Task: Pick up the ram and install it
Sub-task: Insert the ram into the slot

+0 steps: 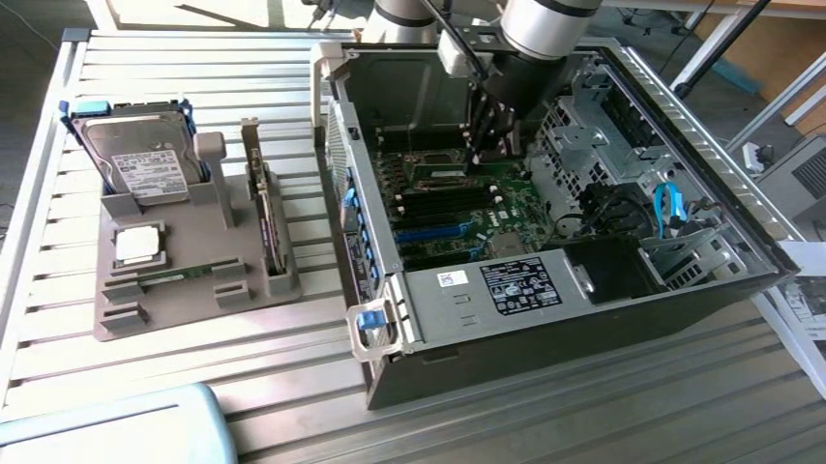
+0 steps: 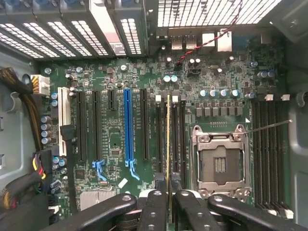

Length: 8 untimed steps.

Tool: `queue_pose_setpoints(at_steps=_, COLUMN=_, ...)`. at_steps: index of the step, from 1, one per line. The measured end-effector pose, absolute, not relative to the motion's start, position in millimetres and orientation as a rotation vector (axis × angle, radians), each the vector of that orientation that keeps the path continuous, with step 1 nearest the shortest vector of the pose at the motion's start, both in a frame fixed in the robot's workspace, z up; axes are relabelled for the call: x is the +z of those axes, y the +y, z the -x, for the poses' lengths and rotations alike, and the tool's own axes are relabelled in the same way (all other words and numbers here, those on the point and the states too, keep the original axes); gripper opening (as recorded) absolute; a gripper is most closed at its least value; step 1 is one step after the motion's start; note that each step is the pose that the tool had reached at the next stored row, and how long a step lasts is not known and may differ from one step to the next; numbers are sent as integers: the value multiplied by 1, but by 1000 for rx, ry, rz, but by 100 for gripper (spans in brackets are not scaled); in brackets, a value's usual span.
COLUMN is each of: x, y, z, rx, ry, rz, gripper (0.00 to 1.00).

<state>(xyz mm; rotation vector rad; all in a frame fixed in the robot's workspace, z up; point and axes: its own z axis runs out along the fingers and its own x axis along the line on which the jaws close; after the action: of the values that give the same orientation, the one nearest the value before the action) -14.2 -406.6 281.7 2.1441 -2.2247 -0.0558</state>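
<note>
Ram (image 2: 168,144) is off its holder and gripped: the hand (image 2: 168,192) pinches it edge-on inside the computer case (image 1: 543,348), lined up with a memory slot just beside the empty processor socket (image 2: 220,163). I cannot tell whether it is seated; pressing home appears left.

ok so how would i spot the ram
Look inside the open computer case, at the green motherboard beside the square processor socket. The ram is the thin stick seen edge-on, clamped in the tool; its pale yellowish edge stands out among black slots.
</note>
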Motion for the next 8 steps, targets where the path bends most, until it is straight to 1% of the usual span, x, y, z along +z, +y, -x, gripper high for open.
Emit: queue_pose_setpoints(at_steps=8, x=267, y=-409, z=14, rx=-56, ry=-2231, rz=-2138, gripper=13)
